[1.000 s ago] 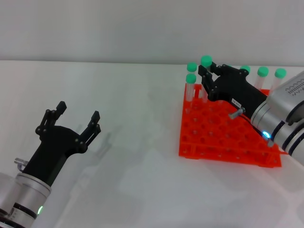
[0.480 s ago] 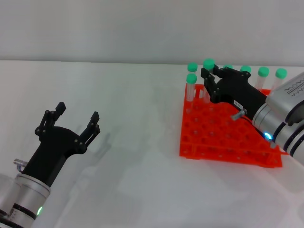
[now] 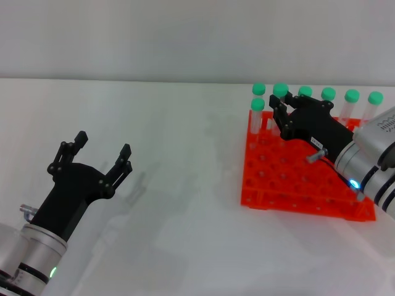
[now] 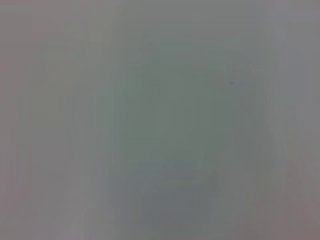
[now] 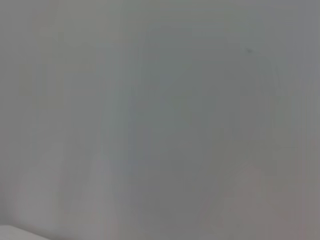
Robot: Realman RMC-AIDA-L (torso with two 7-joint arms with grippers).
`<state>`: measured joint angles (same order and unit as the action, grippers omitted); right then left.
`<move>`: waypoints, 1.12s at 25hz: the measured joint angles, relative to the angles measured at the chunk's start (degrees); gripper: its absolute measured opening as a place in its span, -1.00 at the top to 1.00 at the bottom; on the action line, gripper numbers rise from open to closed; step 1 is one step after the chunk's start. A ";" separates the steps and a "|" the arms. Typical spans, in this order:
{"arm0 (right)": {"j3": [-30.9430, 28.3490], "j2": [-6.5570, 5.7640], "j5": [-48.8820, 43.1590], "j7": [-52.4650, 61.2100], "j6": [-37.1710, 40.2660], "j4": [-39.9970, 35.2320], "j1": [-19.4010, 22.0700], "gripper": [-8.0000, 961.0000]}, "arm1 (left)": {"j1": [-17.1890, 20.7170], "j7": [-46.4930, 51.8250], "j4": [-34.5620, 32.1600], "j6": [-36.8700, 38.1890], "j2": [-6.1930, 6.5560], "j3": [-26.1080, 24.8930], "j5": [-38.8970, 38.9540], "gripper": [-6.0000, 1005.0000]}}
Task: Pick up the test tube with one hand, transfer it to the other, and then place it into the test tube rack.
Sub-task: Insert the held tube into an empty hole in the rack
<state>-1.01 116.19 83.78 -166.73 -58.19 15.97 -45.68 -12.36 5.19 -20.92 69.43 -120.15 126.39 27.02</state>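
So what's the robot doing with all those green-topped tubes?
The right gripper is at the far row of the orange test tube rack, closed around one green-capped test tube that is being lowered in among the other green-capped tubes. The left gripper hangs open and empty over the white table, well away from the rack.

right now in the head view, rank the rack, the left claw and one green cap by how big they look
1. Rack: largest, it spans much of the right side.
2. Left claw: open over the bare table. It sits nearer the camera, so its true size against the rack is unsure.
3. Green cap: by far the smallest.
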 joint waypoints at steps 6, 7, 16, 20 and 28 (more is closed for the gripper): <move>0.04 0.00 -0.32 0.00 0.08 0.17 0.56 0.59 | 0.12 0.00 -0.11 0.00 0.00 0.08 -0.12 -0.75; 0.05 0.00 -0.32 0.00 0.19 0.19 0.88 0.59 | 0.23 0.00 -0.26 0.00 0.00 0.16 -0.16 -0.75; 0.39 0.00 -0.39 0.18 0.80 0.20 1.64 0.59 | 0.34 0.00 -0.44 0.63 0.00 0.91 -0.13 -0.75; 0.19 0.00 -0.40 0.42 0.98 0.20 2.31 0.58 | 0.25 0.00 -0.36 1.58 0.00 1.42 -0.07 -0.75; 0.08 0.00 -0.17 0.54 -0.49 0.32 3.75 0.46 | 0.04 0.00 -0.46 1.67 0.00 1.66 0.16 -0.75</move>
<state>-0.93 116.19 83.61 -166.19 -58.68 16.29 -41.93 -12.32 5.19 -21.38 71.10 -120.15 128.05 27.18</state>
